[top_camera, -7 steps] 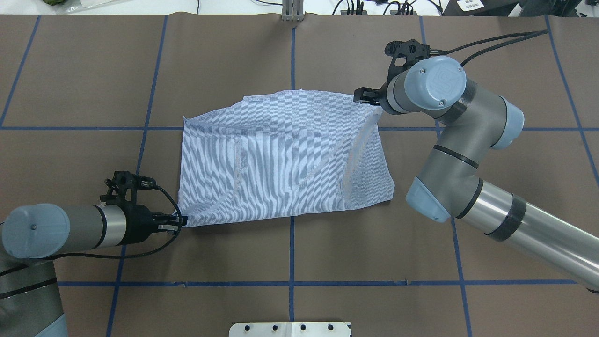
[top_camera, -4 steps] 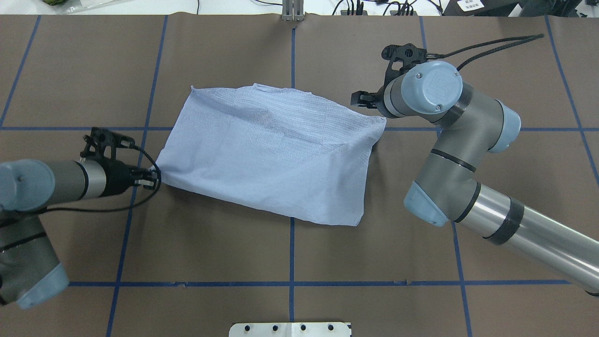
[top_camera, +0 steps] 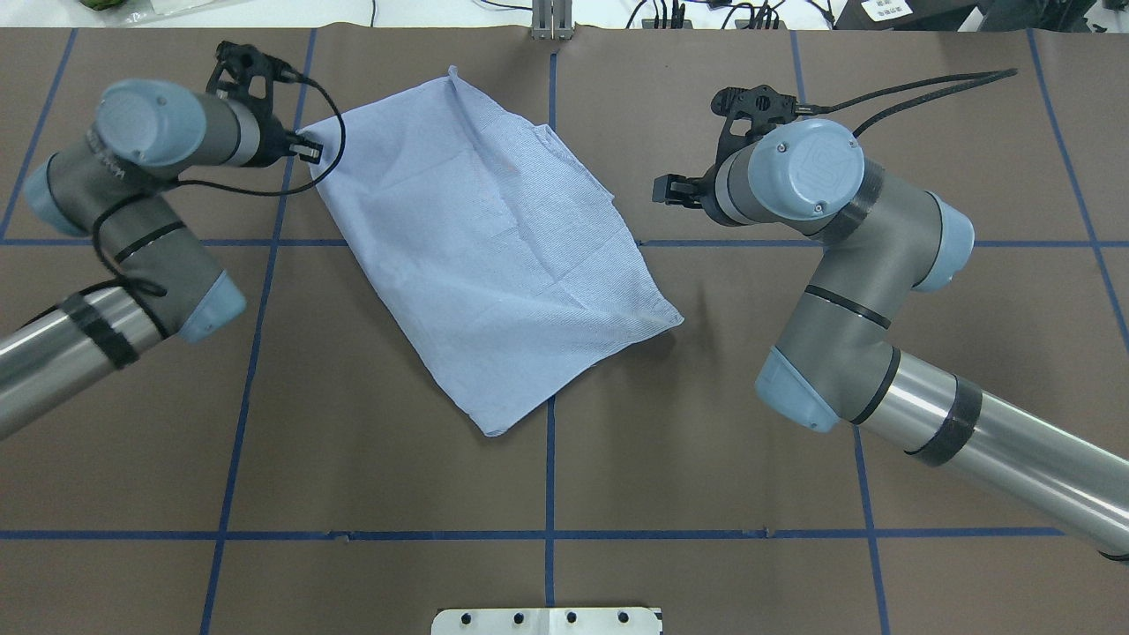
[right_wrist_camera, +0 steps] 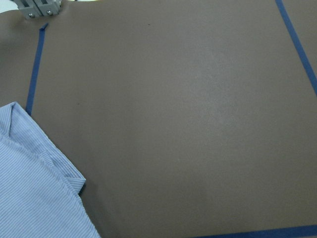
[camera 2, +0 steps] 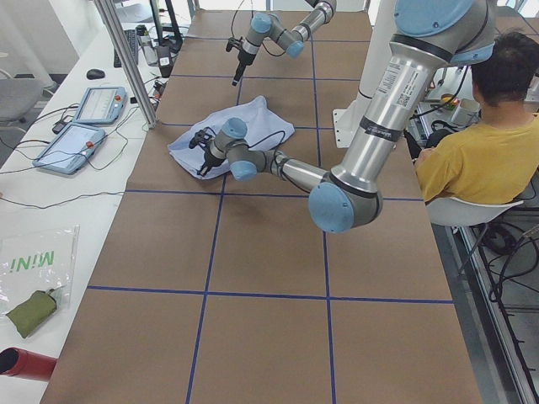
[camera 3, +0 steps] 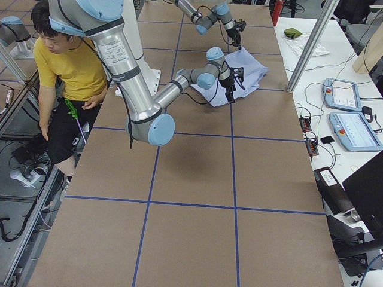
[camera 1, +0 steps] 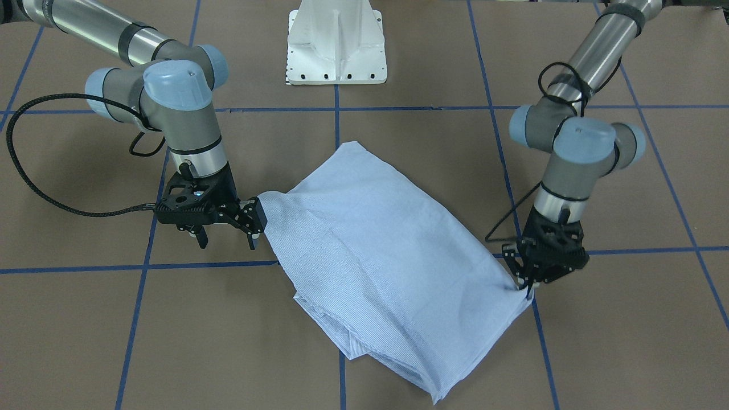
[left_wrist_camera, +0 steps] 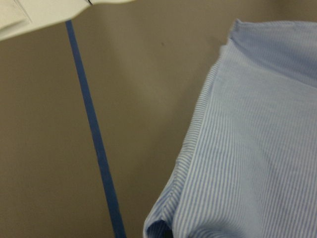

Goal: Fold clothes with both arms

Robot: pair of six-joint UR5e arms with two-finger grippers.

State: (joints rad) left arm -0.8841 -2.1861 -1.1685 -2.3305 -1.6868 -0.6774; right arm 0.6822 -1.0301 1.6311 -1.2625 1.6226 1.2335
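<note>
**A:** Where's the shirt [camera 1: 387, 262] sitting?

**B:** Out in front of the white base [camera 1: 336, 42]. It's a rumpled, slanted rectangle of thin pinstriped blue cloth on the matte brown table [camera 1: 85, 341]. The left gripper [camera 1: 527, 283] is pinched onto the corner off to the base's left.

**A:** And the right gripper [camera 1: 226, 239]?

**B:** Fingers spread, holding nothing, just beside the corner on the base's right.

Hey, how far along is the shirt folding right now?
Done: the shirt is folded into a compact panel, no sleeves showing. In hand: the left gripper, jaws shut, pinches one corner; the right gripper, jaws open, hangs clear. To do: it lies askew and rumpled, so likely another fold and squaring up.
</note>
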